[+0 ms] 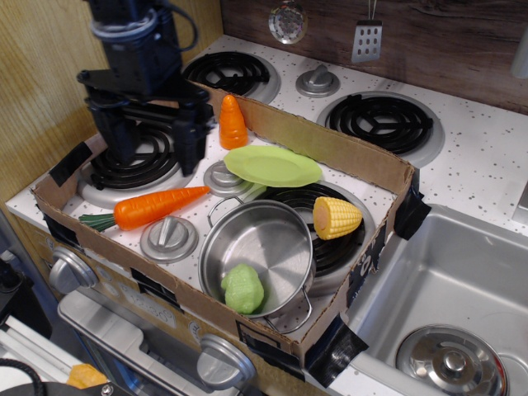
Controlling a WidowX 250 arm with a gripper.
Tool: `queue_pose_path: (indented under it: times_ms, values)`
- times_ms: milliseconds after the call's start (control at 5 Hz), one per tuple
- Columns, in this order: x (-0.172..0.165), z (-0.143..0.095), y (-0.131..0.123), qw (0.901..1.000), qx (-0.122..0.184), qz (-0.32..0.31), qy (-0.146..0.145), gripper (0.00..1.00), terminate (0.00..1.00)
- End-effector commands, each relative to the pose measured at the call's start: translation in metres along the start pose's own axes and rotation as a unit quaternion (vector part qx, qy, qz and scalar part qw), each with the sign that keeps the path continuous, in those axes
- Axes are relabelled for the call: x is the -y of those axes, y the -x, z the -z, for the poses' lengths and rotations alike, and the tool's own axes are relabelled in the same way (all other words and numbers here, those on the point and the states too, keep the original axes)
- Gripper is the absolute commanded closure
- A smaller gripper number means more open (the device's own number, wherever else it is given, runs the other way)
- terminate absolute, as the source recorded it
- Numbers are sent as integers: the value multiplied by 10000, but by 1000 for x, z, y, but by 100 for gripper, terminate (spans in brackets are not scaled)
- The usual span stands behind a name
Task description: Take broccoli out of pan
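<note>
Hand (157, 144) spread open, empty, well apart from pan (262, 247); broccoli (243, 288) inside at near wall, nothing done.

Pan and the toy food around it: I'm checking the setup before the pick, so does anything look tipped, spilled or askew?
Nothing is spilled or tipped. The pan sits upright with the broccoli against its near wall. The plate rests slightly tilted on a burner knob. The gripper hangs open, holding nothing.
</note>
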State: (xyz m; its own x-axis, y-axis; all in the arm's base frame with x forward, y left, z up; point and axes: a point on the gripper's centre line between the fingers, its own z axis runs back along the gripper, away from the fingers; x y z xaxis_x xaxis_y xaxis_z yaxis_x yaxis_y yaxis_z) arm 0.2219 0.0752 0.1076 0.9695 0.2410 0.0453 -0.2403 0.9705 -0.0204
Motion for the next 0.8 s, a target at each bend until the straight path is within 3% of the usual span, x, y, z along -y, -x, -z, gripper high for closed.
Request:
queue_pose_path:
  times_ms: [0, 600]
  values:
    - [29, 11, 4, 9991, 261, -207, 279, 0, 0]
    - [53, 42, 14, 9977, 596, -58, 310, 0, 0]
